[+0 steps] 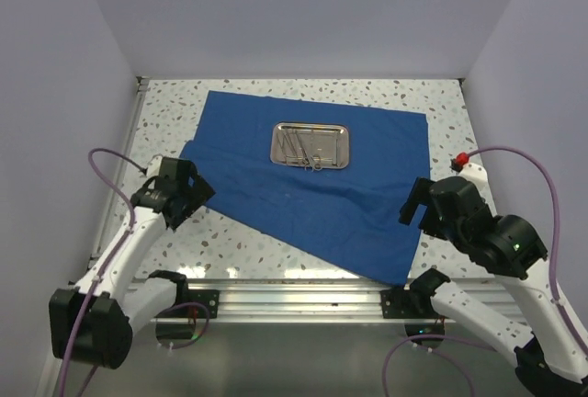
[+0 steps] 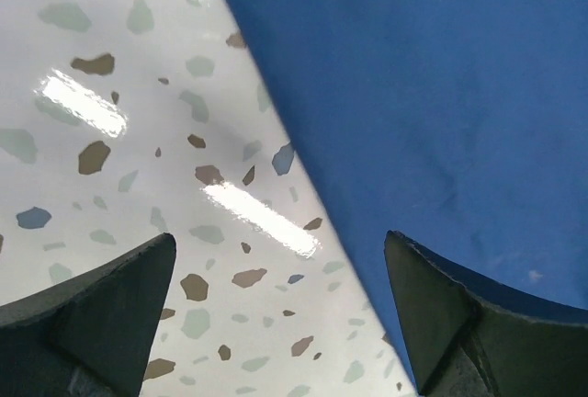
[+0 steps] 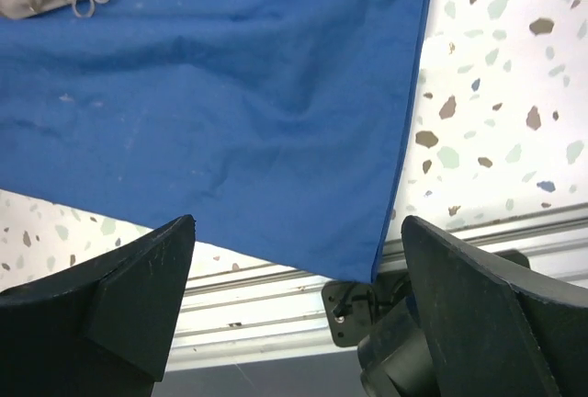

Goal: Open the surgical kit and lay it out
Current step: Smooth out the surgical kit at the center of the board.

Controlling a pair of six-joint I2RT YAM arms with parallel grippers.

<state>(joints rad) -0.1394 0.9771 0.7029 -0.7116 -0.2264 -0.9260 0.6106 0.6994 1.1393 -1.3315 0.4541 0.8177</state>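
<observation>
Bright, even overhead light leaves streaky glare on the glossy desk point(image 2: 83, 103), soft shadows, and blurred near gripper fingers point(image 2: 101, 314).

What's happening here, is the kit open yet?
Looks mostly open. The blue cloth wrap lies spread flat on the table, with the steel tray sitting on it and the instruments lying inside the tray, not laid out. Neither arm holds anything: the left gripper is open over the cloth's left edge, and the right gripper is open above its near right corner.
</observation>
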